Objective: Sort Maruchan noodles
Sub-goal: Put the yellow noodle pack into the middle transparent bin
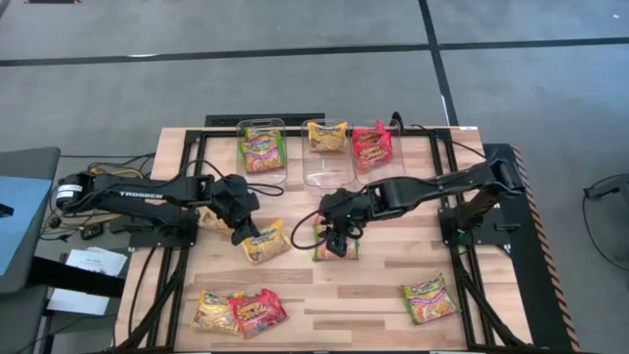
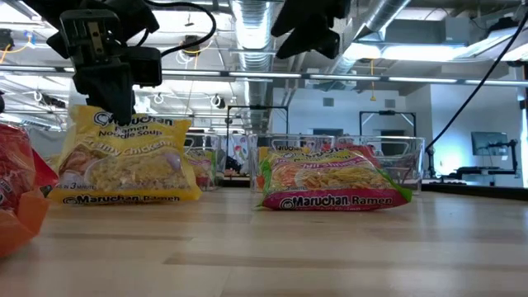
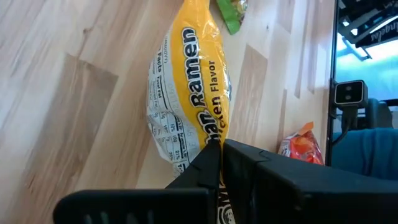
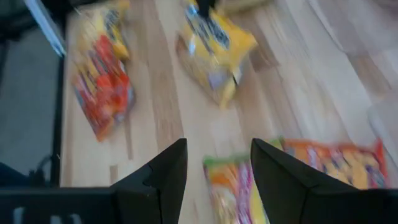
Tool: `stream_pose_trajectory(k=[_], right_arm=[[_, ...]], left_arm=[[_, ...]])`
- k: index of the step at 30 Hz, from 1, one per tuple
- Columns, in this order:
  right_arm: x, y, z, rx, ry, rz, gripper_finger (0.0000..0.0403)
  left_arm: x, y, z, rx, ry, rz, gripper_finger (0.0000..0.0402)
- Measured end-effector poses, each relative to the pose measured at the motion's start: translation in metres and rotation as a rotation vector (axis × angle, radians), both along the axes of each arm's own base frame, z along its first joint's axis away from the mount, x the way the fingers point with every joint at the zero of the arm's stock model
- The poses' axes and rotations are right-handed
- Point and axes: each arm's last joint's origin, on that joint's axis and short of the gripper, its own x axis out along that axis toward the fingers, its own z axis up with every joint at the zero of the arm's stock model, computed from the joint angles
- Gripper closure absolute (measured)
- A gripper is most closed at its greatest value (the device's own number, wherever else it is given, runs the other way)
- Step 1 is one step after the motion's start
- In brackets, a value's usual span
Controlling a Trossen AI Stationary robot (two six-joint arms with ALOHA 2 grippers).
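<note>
Left gripper point(image 1: 242, 232) is clamped on the edge of a yellow packet point(image 1: 264, 242) near the table's middle; in the left wrist view its fingers point(image 3: 211, 163) pinch that yellow packet point(image 3: 189, 93), and in the low view the packet point(image 2: 124, 161) stands up on edge under the gripper point(image 2: 107, 91). Right gripper point(image 1: 337, 234) hangs with jaws apart over a green packet point(image 1: 336, 248) lying flat just right of the yellow one, not gripping it; right wrist view shows both fingers point(image 4: 158, 180) spread, with the green packet point(image 4: 233, 186) between and below them. Low view shows the green packet point(image 2: 334, 188) flat on the wooden table point(image 2: 330, 247). Three clear bins sit at the far edge: left bin point(image 1: 261, 147) holds green-pink packets, middle bin point(image 1: 326, 147) holds a yellow one, and a red packet point(image 1: 372, 146) sits in the right one. Near front left, a yellow packet point(image 1: 214, 311) and red packet point(image 1: 259, 311) lie touching; another green packet point(image 1: 429, 298) lies front right, well apart.
</note>
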Motion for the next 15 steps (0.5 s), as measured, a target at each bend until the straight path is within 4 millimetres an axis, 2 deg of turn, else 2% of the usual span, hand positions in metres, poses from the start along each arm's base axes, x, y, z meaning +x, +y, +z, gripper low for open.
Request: stream_pose_trajectory(k=[4,8,12,15], right_arm=[[0.003,0.001,-0.012,0.007,-0.056,0.003,0.0202],[0.005,0.001,-0.019,0.010,-0.111,0.006,0.0202],[0.007,0.000,-0.017,-0.020,-0.148,0.028,0.0202],[0.015,-0.002,-0.026,-0.042,-0.147,0.014,0.0202]], left_arm=[[0.005,-0.005,-0.004,-0.004,0.004,-0.027,0.0401],[0.013,-0.011,-0.009,-0.009,0.004,-0.053,0.0401],[0.020,-0.015,-0.013,-0.020,-0.006,-0.062,0.0401],[0.024,-0.016,-0.014,-0.021,-0.024,-0.066,0.0401]])
